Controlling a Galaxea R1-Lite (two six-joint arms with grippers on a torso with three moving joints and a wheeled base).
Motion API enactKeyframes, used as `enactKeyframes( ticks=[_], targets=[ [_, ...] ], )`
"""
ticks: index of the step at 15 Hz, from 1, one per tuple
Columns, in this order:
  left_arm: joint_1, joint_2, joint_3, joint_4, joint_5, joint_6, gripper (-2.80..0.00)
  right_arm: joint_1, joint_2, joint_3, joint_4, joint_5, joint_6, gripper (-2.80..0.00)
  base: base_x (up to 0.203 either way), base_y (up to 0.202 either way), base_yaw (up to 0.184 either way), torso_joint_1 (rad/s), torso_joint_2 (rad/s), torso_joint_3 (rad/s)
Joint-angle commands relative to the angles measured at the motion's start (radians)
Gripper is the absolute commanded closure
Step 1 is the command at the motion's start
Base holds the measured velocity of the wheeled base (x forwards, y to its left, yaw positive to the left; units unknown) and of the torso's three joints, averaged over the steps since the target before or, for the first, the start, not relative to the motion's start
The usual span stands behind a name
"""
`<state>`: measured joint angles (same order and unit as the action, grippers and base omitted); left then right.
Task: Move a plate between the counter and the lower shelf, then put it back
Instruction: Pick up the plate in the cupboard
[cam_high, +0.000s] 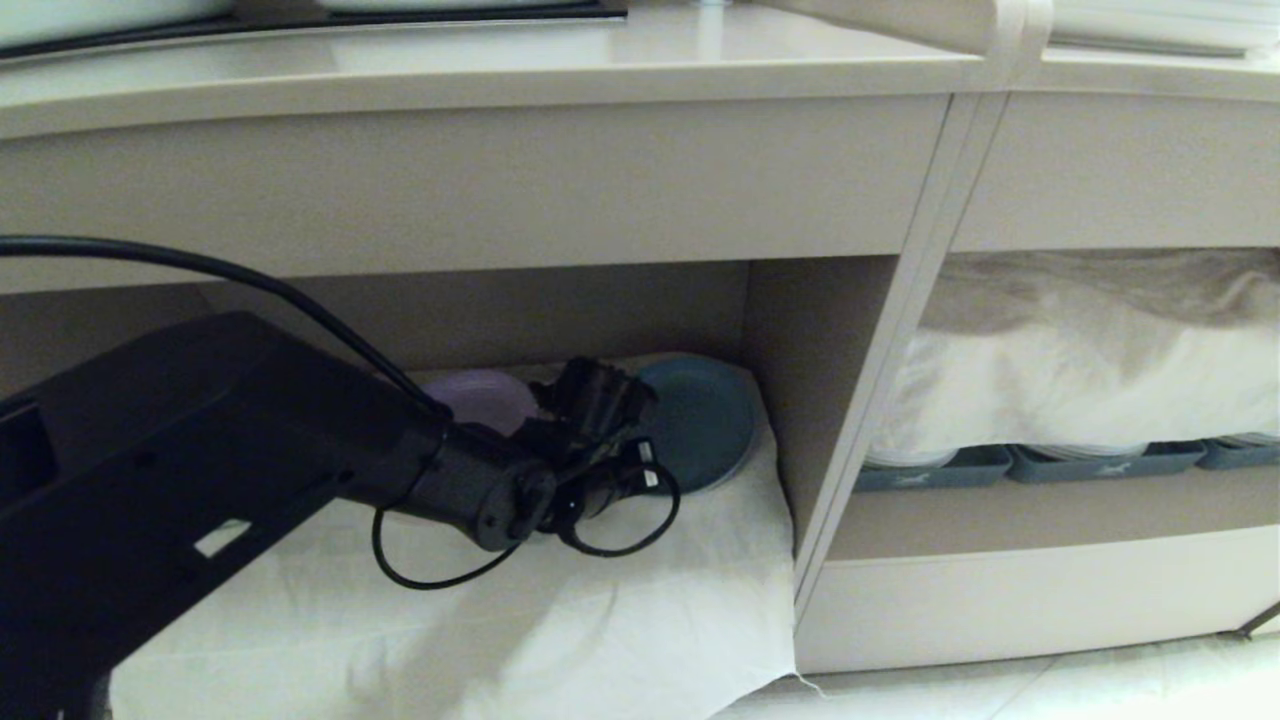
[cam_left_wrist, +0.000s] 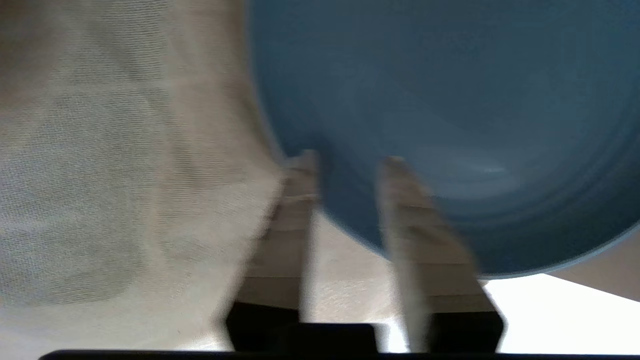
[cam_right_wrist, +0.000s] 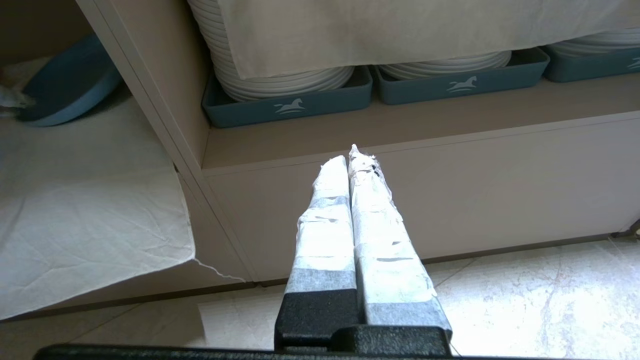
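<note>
Left pincer (cam_left_wrist: 350, 162) parted astride plate (cam_left_wrist: 450, 125) rim; plate tilted on lower shelf (cam_high: 600, 620).

Plate (cam_high: 705, 425): in the lower shelf (cam_high: 560, 600), on the cloth (cam_high: 600, 620), toward the back right corner.
Left gripper (cam_left_wrist: 345, 165): inside the same compartment, at the plate's near edge.
Second plate (cam_high: 480, 400): left of the plate, behind the arm.
Trays (cam_high: 1100, 462): in the compartment to the right.
Counter (cam_high: 480, 70): above both.

I saw a matte blue plate (cam_left_wrist: 450, 100) on rumpled white woven cloth (cam_left_wrist: 125, 150), beneath the table's (cam_high: 500, 70) smooth beige top.
</note>
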<state>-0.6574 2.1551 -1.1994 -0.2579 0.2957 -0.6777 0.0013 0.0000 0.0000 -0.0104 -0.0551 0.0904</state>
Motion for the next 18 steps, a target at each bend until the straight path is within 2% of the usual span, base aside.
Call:
enactKeyframes(
  ticks=[1, 12, 16, 18],
  targets=[
    [-0.001, -0.001, -0.002, -0.001, 0.002, -0.005, -2.8, 0.0, 0.002, 0.0, 0.0, 0.0, 0.001, 0.0, 0.0, 0.0, 0.0, 0.0, 0.0, 0.0],
    [-0.01, -0.003, -0.049, 0.002, 0.042, 0.0, -2.8, 0.0, 0.001, 0.0, 0.0, 0.0, 0.0, 0.0, 0.0, 0.0, 0.0, 0.0, 0.0, 0.0],
    [-0.018, -0.009, -0.05, 0.044, 0.087, -0.003, -2.8, 0.0, 0.0, 0.0, 0.0, 0.0, 0.0, 0.0, 0.0, 0.0, 0.0, 0.0, 0.0, 0.0],
    [-0.031, -0.011, -0.052, 0.075, 0.122, -0.024, -2.8, 0.0, 0.0, 0.0, 0.0, 0.0, 0.0, 0.0, 0.0, 0.0, 0.0, 0.0, 0.0, 0.0]
  ],
)
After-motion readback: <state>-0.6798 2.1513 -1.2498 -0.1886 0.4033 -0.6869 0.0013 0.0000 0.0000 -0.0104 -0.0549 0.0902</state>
